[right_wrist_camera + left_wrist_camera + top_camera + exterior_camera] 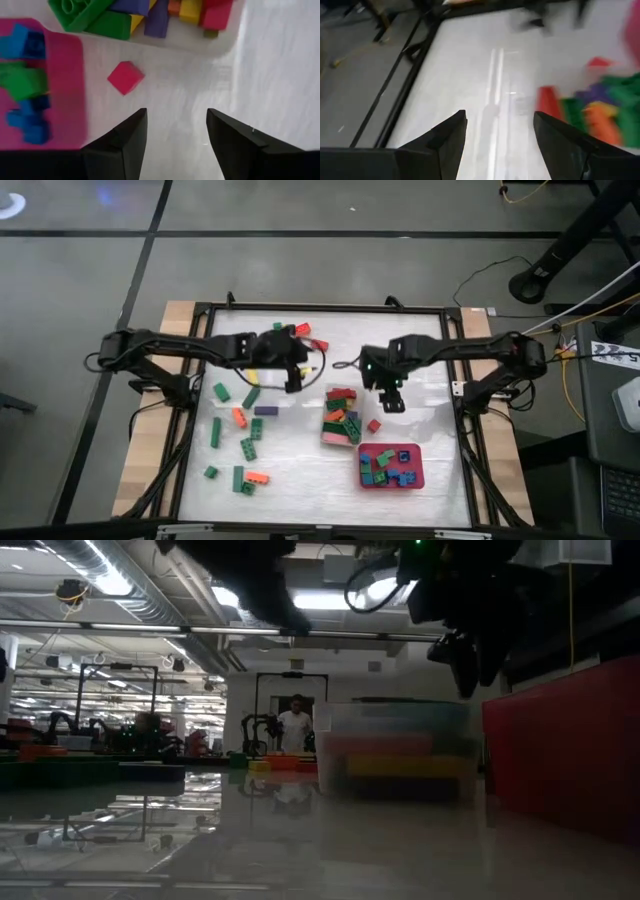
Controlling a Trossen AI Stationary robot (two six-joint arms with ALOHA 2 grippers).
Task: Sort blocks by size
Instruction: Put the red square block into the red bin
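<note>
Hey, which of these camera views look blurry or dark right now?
Left wrist view: smeared throughout, the blocks just colour streaks. Low view: dim and backlit by ceiling lights, the clear tub hazy, arms silhouetted. Right wrist view: mildly soft, the loose red block still readable. High view: evenly lit.

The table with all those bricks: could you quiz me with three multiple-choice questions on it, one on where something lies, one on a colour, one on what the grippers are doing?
1. Where is the lone red block?
A. in the tray
B. on the table between tub and tray
C. in a gripper

2. What colour is the tray?
A. red
B. blue
C. yellow

3. The right gripper is:
A. shut on a block
B. open, empty
C. out of sight

Answers: 1 B, it lies on bare table between the tub and tray. 2 A, its floor shows pinkish-red around the small blocks. 3 B, its fingers stand apart with nothing between, like the left gripper.
</note>
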